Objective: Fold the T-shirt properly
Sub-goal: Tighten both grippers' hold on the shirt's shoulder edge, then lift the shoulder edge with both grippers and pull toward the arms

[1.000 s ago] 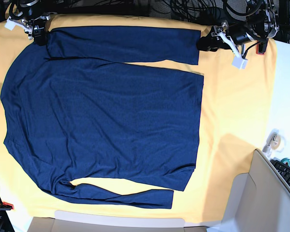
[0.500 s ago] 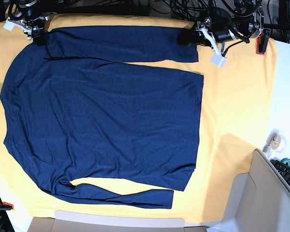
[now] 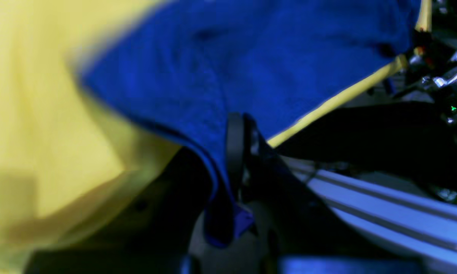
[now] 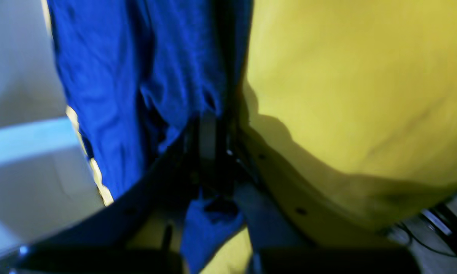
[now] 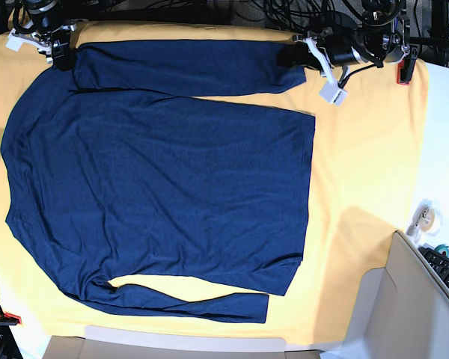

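Pinching only thin knit, the left gripper [image 5: 290, 57] could lose the sleeve cuff, or drag the yellow cloth [image 5: 367, 157] up if caught too. Both claws are clamped on the T-shirt [image 5: 165, 179], spread flat across mid-frame: left at the upper-right cuff, right gripper [image 5: 60, 52] at the upper-left shoulder.

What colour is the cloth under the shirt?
Plain yellow-orange cloth, best seen in the base view.

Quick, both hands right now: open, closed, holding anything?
Left hand: closed on the cuff end of the T-shirt's upper sleeve.
Right hand: closed on the same sleeve at its shoulder end.
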`<control>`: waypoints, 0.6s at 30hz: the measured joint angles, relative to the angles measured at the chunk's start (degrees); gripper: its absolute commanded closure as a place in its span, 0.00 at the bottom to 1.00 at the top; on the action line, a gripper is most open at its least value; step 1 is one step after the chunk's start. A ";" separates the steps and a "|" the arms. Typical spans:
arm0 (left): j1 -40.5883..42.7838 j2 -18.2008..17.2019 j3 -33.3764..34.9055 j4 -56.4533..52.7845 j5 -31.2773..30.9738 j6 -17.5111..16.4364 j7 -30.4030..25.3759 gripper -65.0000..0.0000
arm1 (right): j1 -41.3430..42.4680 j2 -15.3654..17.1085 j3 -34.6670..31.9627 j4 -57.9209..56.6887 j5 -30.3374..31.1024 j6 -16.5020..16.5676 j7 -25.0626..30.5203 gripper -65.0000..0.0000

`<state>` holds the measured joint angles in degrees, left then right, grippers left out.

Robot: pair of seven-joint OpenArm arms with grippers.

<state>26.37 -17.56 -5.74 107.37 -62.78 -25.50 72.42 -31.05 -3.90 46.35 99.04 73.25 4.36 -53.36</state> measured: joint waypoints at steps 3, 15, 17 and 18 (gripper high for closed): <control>-0.33 -0.57 -0.22 3.39 0.37 0.17 -0.37 1.00 | 0.07 0.00 0.02 4.04 0.11 0.00 -2.67 1.00; -8.39 -0.31 -0.04 7.21 0.22 0.09 2.54 1.00 | 8.02 2.58 0.13 12.41 -0.24 0.22 -3.89 1.00; -11.02 -0.20 -0.11 7.10 0.61 0.17 2.80 1.00 | 10.10 3.54 0.35 12.46 -2.97 0.07 -3.41 1.00; -12.46 -0.22 -0.17 7.13 0.44 0.15 2.56 1.00 | 11.06 3.52 0.35 12.44 -4.44 0.04 -3.43 1.00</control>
<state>13.91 -17.78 -5.91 114.50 -62.35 -25.34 74.98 -19.99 -0.38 46.70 111.48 68.82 4.40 -56.80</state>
